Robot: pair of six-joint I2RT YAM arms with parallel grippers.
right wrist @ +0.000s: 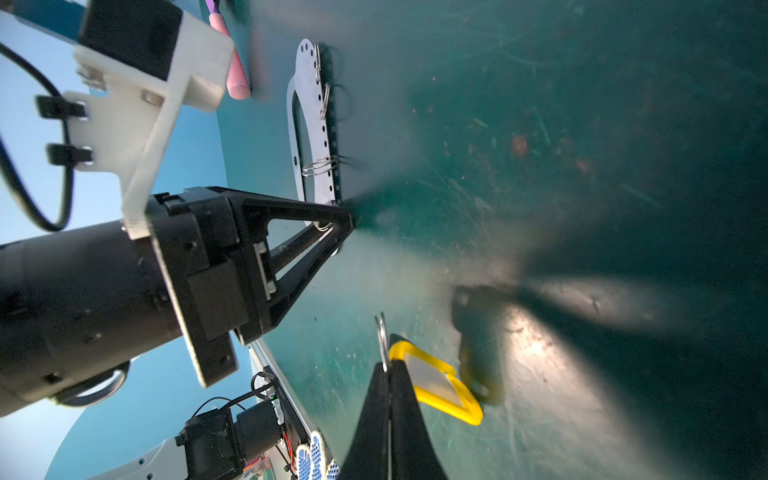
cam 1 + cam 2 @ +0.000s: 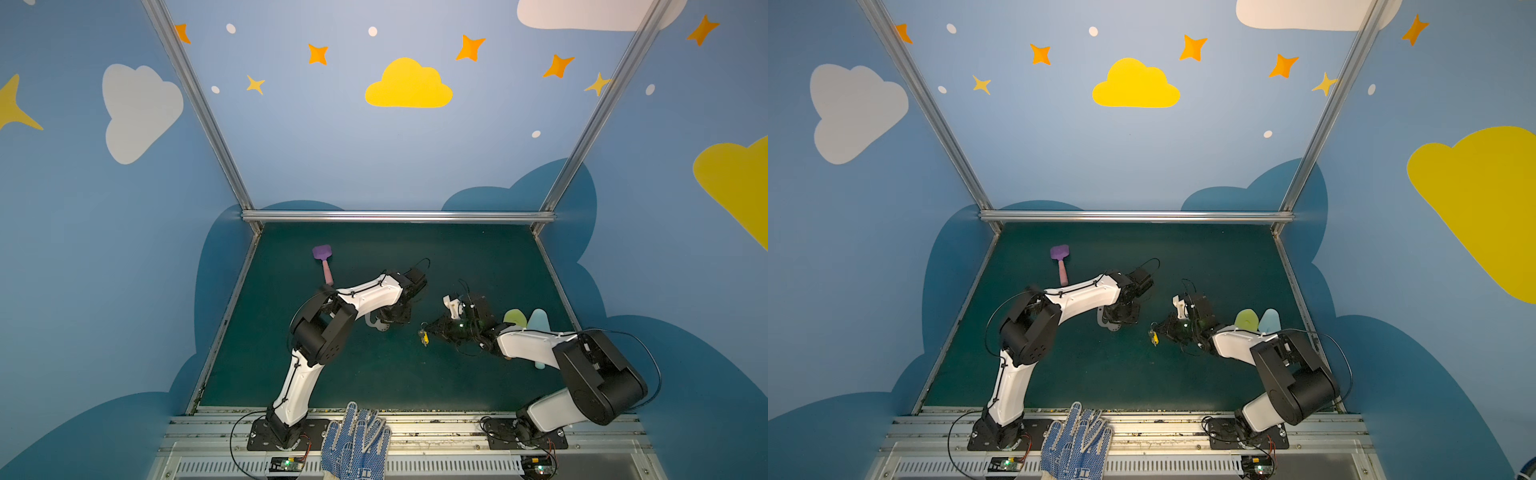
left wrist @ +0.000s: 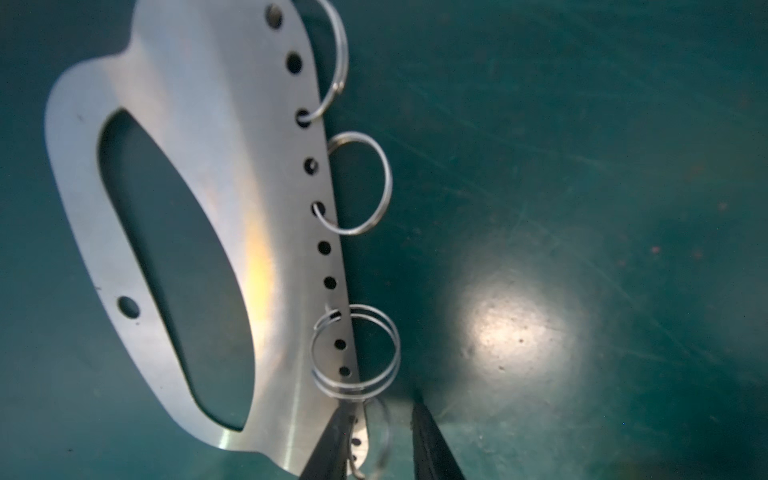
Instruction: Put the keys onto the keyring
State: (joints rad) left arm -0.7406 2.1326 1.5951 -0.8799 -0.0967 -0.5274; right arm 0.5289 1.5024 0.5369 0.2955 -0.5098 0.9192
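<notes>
The keyring (image 3: 187, 104) is a flat grey plate with a long slot, a row of holes and several wire rings along one edge. It sits on the green mat under my left arm in both top views (image 2: 376, 325) (image 2: 1106, 323). My left gripper (image 3: 380, 405) stands at the plate's near end, jaws a little apart, with one wire ring (image 3: 384, 432) between them. From the right wrist view its tips (image 1: 347, 222) meet the keyring (image 1: 313, 124). My right gripper (image 1: 388, 365) is shut on the keys' split ring (image 1: 381, 334), and the yellow tag (image 1: 436, 382) hangs beside it. The keys (image 2: 424, 337) (image 2: 1154, 336) hang just above the mat, right of the keyring.
A purple spatula with a pink handle (image 2: 323, 259) lies at the back left. Green (image 2: 515, 318) and light blue (image 2: 540, 320) flat shapes lie behind the right arm. A blue dotted glove (image 2: 355, 440) rests on the front rail. Aluminium frame bars (image 2: 395, 216) bound the mat.
</notes>
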